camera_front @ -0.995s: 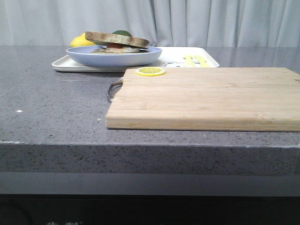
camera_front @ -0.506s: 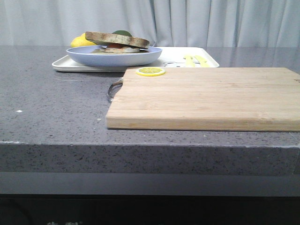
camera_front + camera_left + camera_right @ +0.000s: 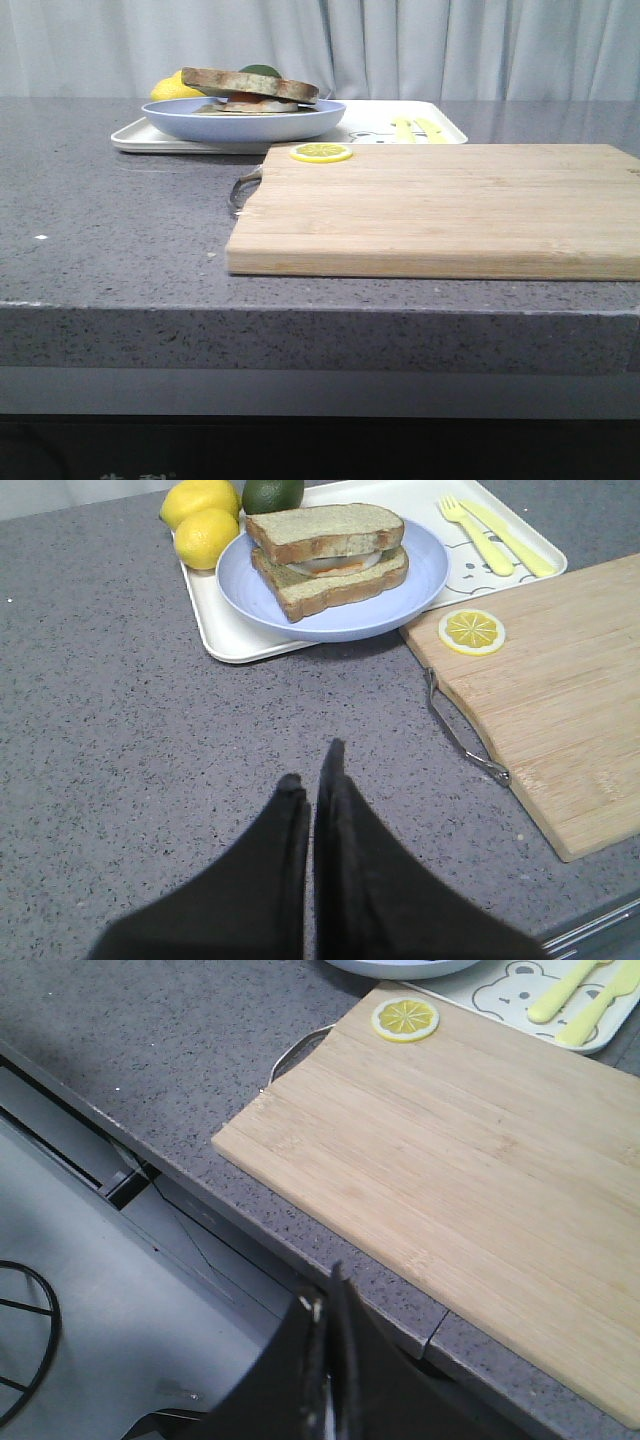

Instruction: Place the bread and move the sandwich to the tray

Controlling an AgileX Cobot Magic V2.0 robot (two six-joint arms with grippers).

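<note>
— What sits at the left?
— Two lemons [image 3: 205,520] and a lime [image 3: 272,493] on the white tray [image 3: 225,640], beside the sandwich [image 3: 327,557]: two brown-crusted slices, pale greenish faces, on a pale blue plate [image 3: 330,620] that rests on the tray.
— And rightward?
— Yellow fork [image 3: 475,535], lemon slice [image 3: 472,631] on the cutting board [image 3: 450,205].
— Grippers?
— Left gripper [image 3: 312,790] and right gripper [image 3: 325,1310] both have their fingers pressed together, holding nothing.

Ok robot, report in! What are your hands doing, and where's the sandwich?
Left gripper shut, empty. Right gripper shut, empty. Sandwich topped with bread, on blue plate, on tray. Nothing in the way.
</note>
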